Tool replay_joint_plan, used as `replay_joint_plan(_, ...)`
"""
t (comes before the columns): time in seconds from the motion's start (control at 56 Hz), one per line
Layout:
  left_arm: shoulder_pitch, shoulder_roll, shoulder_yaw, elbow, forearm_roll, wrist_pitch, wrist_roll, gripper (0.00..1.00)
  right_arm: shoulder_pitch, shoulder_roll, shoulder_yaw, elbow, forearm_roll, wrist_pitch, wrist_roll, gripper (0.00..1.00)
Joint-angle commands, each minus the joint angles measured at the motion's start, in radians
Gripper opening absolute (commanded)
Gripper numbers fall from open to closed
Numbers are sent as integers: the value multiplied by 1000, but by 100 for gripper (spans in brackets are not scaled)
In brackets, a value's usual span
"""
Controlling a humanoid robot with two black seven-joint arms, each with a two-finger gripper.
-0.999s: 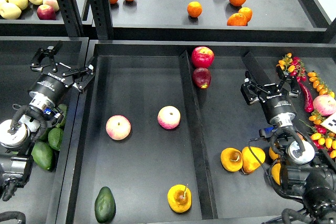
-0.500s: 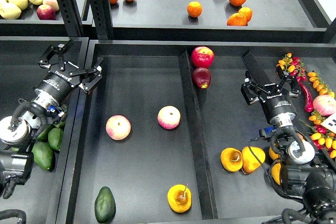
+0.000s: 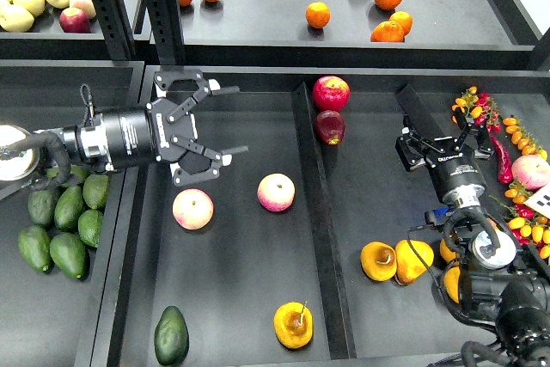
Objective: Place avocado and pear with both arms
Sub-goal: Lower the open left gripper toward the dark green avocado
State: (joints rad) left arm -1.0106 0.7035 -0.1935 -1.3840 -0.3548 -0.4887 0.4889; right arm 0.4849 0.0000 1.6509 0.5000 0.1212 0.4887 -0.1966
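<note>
The dark green avocado lies at the front left of the tray's left compartment. The golden pear, stem up, lies at the front of the same compartment, near the divider. My left gripper is open and empty. It points right over the back of the left compartment, above and behind two pink-yellow apples and far from the avocado. My right gripper is open and empty over the right compartment, behind several loose pears.
Pink-yellow apples lie mid-compartment. Red apples sit at the back by the divider. Several avocados fill the left bin. Oranges lie on the upper shelf. Peppers and small tomatoes lie far right.
My left arm has swung right, out of the left bin and over the tray's left compartment, with the gripper turned sideways and still open. The right arm has not moved.
</note>
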Motion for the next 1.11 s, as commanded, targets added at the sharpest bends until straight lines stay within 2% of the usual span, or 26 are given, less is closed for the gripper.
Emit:
replay_joint_plan(0.0, -155, 2, 192, -1, 17, 0, 0, 80, 1, 0, 30, -3, 0, 0, 0, 100)
replay_joint_plan(0.357, -276, -82, 489, -1, 233, 0, 0, 81, 8, 0, 72, -21, 3, 0, 0, 100)
replay_joint_plan(0.66, -279, -231, 556, 2, 335, 0, 0, 83, 8, 0, 72, -32, 11, 0, -1, 100)
replay_joint_plan(0.856, -249, -320, 580, 69, 433, 0, 0, 88, 4, 0, 72, -31, 12, 0, -1, 100)
replay_joint_plan(1.088, -192, -331, 600, 121, 580, 0, 0, 91, 0, 0, 73, -29, 14, 0, -1, 100)
